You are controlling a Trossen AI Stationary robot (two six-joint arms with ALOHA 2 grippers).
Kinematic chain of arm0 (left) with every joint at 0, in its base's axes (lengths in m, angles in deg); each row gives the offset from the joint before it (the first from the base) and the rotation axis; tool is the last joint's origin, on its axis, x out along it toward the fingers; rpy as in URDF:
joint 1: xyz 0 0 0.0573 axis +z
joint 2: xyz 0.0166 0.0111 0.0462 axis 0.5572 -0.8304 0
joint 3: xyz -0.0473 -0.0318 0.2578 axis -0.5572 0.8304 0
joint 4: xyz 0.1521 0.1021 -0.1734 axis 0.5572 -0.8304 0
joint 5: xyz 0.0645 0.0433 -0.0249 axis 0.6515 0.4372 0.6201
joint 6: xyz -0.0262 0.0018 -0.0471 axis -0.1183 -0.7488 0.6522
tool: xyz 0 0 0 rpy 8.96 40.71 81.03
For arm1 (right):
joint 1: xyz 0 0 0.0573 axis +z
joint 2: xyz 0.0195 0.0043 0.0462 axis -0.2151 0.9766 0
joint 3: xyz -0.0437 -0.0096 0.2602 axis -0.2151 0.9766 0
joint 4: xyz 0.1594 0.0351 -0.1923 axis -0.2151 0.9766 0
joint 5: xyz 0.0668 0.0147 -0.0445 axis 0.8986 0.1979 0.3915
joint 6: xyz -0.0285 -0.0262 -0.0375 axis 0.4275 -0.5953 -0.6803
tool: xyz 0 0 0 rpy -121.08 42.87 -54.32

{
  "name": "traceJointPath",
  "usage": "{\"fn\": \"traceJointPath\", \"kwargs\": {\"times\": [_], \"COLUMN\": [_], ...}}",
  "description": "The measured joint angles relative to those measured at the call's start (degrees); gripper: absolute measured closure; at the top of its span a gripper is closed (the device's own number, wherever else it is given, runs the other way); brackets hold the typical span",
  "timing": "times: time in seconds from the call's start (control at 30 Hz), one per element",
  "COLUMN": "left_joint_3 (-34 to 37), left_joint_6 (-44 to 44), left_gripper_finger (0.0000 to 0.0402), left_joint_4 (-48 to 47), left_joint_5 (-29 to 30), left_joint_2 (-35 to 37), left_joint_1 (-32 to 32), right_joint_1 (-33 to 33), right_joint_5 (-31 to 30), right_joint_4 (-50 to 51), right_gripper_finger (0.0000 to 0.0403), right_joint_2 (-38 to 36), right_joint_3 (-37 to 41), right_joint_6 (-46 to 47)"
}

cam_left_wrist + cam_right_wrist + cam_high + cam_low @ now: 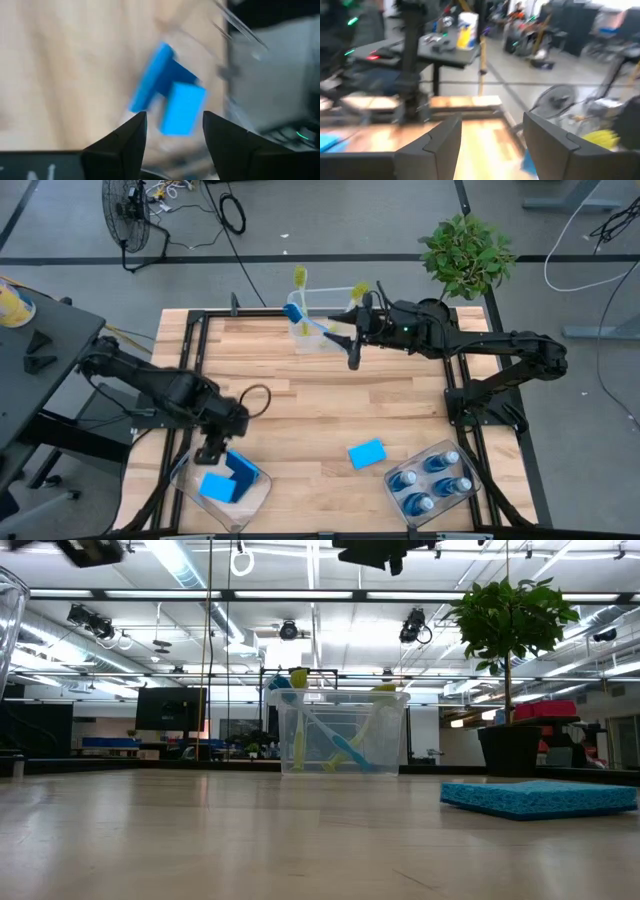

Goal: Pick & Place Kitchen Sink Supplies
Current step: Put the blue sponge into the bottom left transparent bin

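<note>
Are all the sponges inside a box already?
No, one blue sponge lies alone on the bare wooden table, between the sponge bin and the bottle bin.

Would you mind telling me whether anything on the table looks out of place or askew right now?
One blue sponge lies loose on the bare table, between the sponge bin and the bottle bin. Inside the sponge bin, a dark blue sponge leans on edge rather than flat.

Light wooden table, clear bin of brushes at the far edge, two clear bins at the near edge, one blue sponge lying flat between them
</note>
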Motion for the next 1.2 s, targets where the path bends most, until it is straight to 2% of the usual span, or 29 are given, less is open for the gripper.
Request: {"fn": "traceJointPath", "kwargs": {"times": [0.17,0.3,0.43,0.63,0.9,1.2], "left_joint_3": [-5.14,-8.84,-10.26,-10.26,-10.26,-10.23], "left_joint_6": [-6.68,-10.9,-14.91,-18.94,-19.32,-19.37], "left_gripper_finger": [0.0209,0.0209,0.0209,0.0209,0.0209,0.0209], "left_joint_4": [0.08,2.67,9.14,19.69,22.85,22.82], "left_joint_5": [13.81,20.41,20.96,20.93,20.93,20.9], "left_joint_2": [0.02,0.02,0.47,0.46,0.42,0.37], "left_joint_1": [4.89,10.7,16.89,25.15,32.42,34.79], "right_joint_1": [0.0,0.02,0.02,0.42,3.58,8.72], "right_joint_5": [8.18,13.95,19.28,27.85,28.76,28.76], "right_joint_4": [6.48,11.03,15.02,24.01,36.27,37.04], "right_gripper_finger": [0.0191,0.0191,0.0191,0.0191,0.0191,0.0191], "right_joint_2": [0.0,0.0,0.0,0.0,0.62,4.95], "right_joint_3": [0.0,0.0,0.0,-0.02,-0.02,-0.11], "right_joint_6": [2.64,2.95,2.61,-2.67,-11.86,-11.28]}}
